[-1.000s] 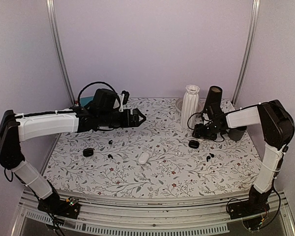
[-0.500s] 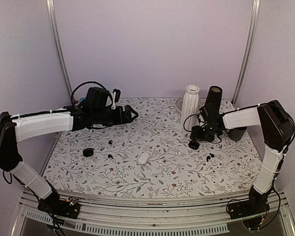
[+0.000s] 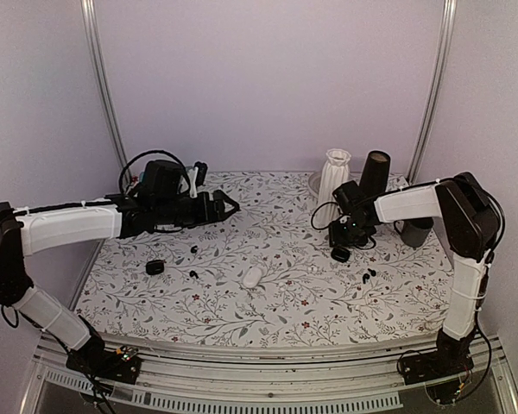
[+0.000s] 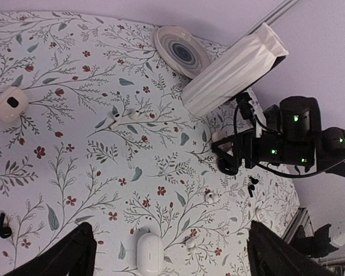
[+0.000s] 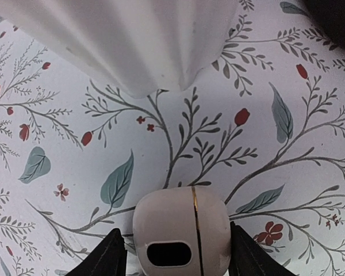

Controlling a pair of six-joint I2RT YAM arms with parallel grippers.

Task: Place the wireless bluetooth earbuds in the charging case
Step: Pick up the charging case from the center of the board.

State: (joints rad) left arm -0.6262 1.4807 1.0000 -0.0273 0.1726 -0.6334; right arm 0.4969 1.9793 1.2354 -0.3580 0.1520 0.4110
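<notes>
Case (image 5: 181, 225) sat just in front of the vase (image 5: 126, 40), between the right pincer's (image 5: 174, 229) spread fingers (image 5: 106, 256); whether they pinched it was unclear.

My right hand (image 5: 174, 230) straddles the charging case (image 5: 184, 221) on the tabletop (image 3: 285, 306), just before the vase (image 5: 121, 40); earbuds (image 3: 370, 272) lie nearer, rightward.

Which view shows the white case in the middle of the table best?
Left wrist: the white case is large and whole, near the bottom edge. Top external shows it small; right wrist misses it.
</notes>
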